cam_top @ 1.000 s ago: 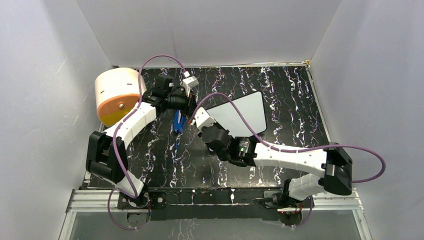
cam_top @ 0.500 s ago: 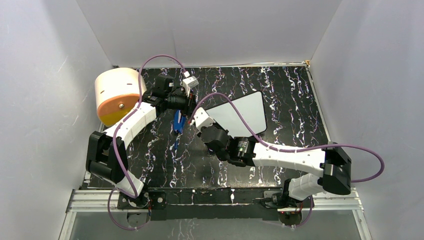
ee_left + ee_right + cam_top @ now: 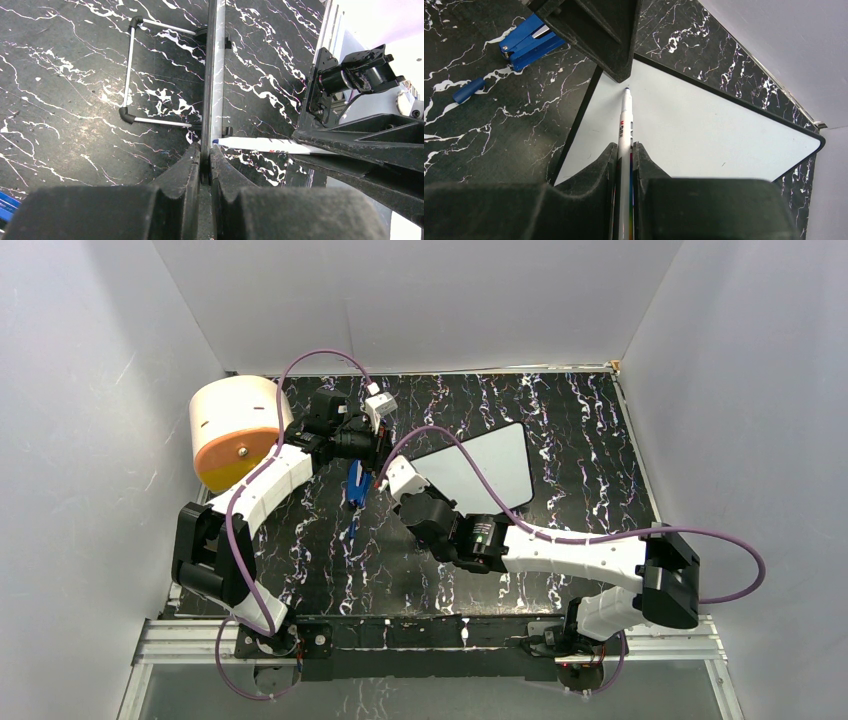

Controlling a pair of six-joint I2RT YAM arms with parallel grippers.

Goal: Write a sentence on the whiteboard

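Right gripper (image 3: 625,149) is clamped on a white marker (image 3: 625,120), tip set at the left edge of the blank whiteboard (image 3: 704,130) mid-table, contact unclear. That edge is pinched by the left gripper (image 3: 205,152). Writing is judged not yet begun; next, the tip needs to be pressed down for the first letter.

Left arm (image 3: 268,478) and right arm (image 3: 580,554) stretch forward, wrists converging — both jaws clamped.
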